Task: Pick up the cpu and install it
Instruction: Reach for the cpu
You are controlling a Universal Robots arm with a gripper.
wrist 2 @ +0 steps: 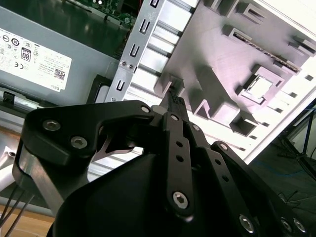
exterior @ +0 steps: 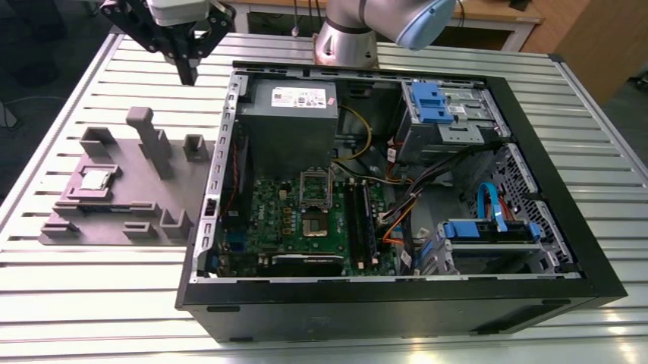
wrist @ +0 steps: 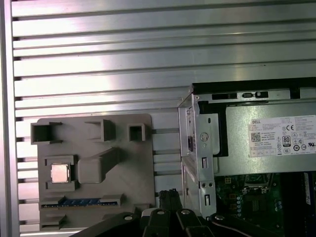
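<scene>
The cpu [exterior: 96, 180] is a small silver square chip lying in a recess of the mauve-grey tray [exterior: 111, 224] at the exterior view's left. It also shows on the tray in the first wrist view, cpu [wrist: 59, 173], and in the second wrist view, cpu [wrist 2: 259, 86]. My gripper [exterior: 188, 76] hangs high above the table, behind the tray and beside the case's back corner. Its black fingers [wrist 2: 173, 101] are shut together with nothing in them. The metal socket frame [exterior: 316, 224] sits on the green motherboard inside the open case.
The open black computer case [exterior: 567, 189] lies on the slatted metal table [exterior: 91, 303]. It holds a grey power supply [exterior: 291, 102], blue drive bays [exterior: 438, 102] and cables. Raised blocks [exterior: 152, 144] stand on the tray near the cpu.
</scene>
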